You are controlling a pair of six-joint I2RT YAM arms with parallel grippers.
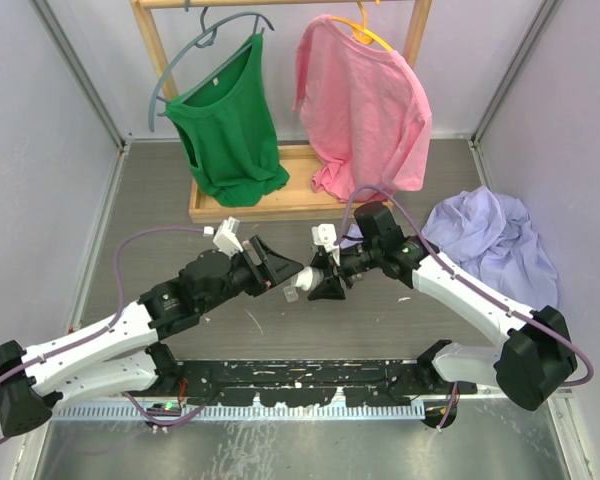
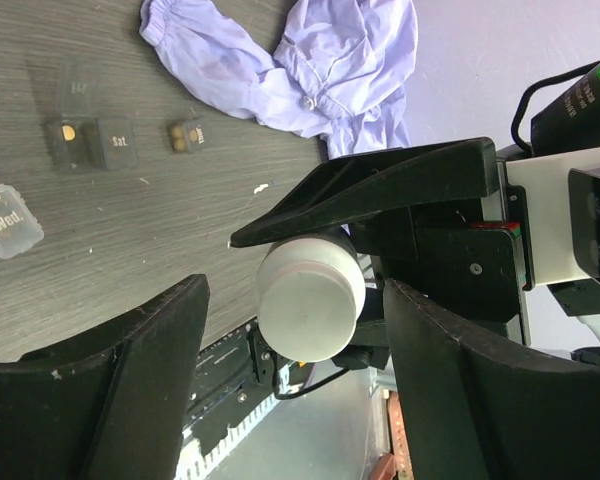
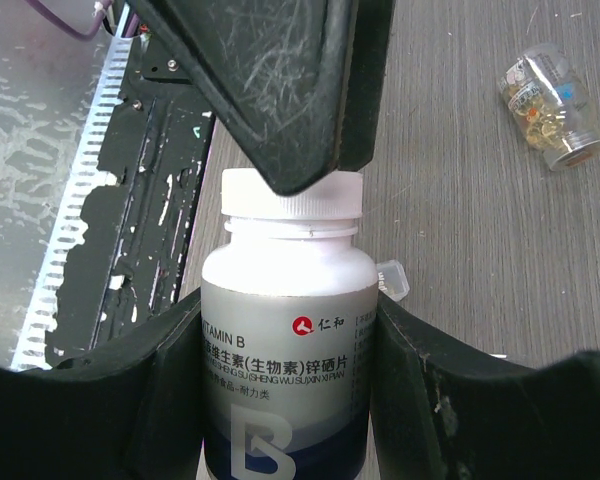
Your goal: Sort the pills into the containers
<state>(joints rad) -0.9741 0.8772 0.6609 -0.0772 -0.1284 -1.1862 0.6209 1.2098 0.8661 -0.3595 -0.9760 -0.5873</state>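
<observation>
Now, R claw [image 3: 290, 335] pinching VITAMIN B bottle [image 3: 285, 290], L claw [image 2: 295, 290] spread round its cap [image 2: 310, 305], Sat. tub [image 2: 113, 143], Wed. tub [image 2: 8, 222]

Grey wood-grain bench [image 1: 160, 200]; white bottle [image 3: 288, 300], navy label band; green shirt [image 1: 225, 125]; pink shirt [image 1: 365, 100]; lavender cloth [image 1: 490, 240]; several clear containers [image 2: 10, 222].

top external: high, rear, looks down on table [image 1: 310, 335] | left wrist: close on white bottle [image 2: 310, 300], cap end-on | right wrist: close, label side | shared: bottle
</observation>
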